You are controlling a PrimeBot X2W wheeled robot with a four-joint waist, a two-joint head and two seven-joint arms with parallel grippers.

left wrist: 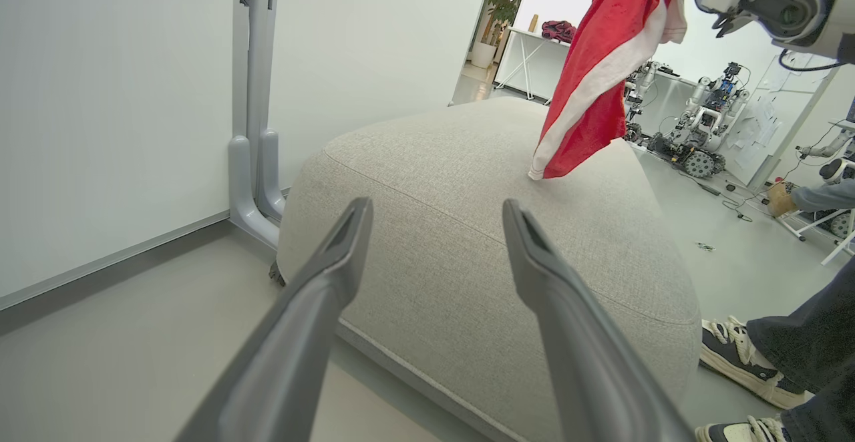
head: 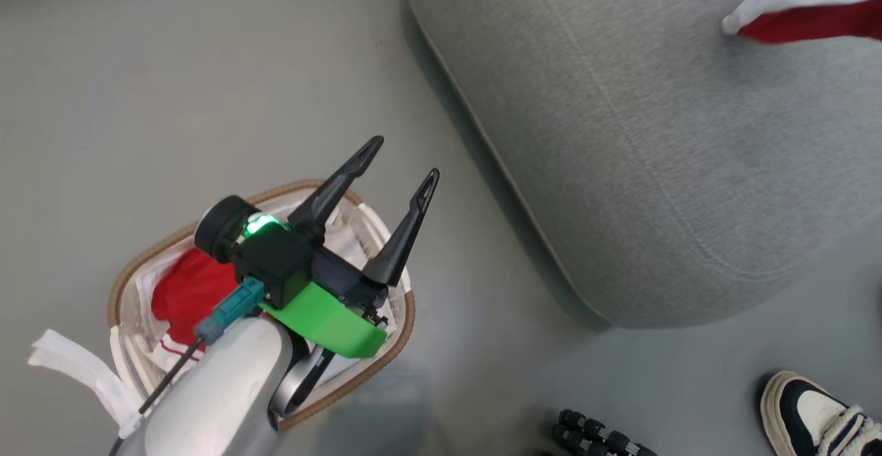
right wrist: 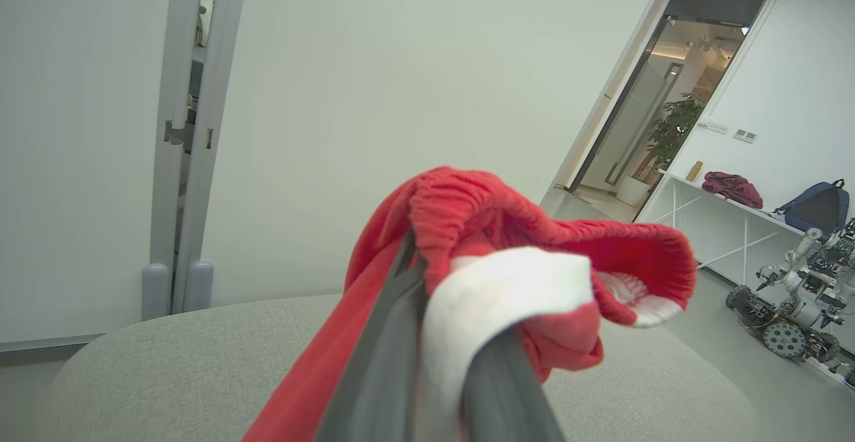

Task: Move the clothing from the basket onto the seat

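One red garment [head: 189,291] lies — bunched — in the basket [head: 411,311].

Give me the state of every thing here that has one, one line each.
left gripper, open, empty, above the basket.
right gripper, shut on the shorts.
shorts, bunched in the grip, hanging over the seat, lowest corner about at its surface.
red garment, crumpled inside the basket.
basket, upright on the floor.

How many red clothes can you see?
2: red shorts dangle from the right claw over the seat; a red garment lies in the basket. More may hide underneath.
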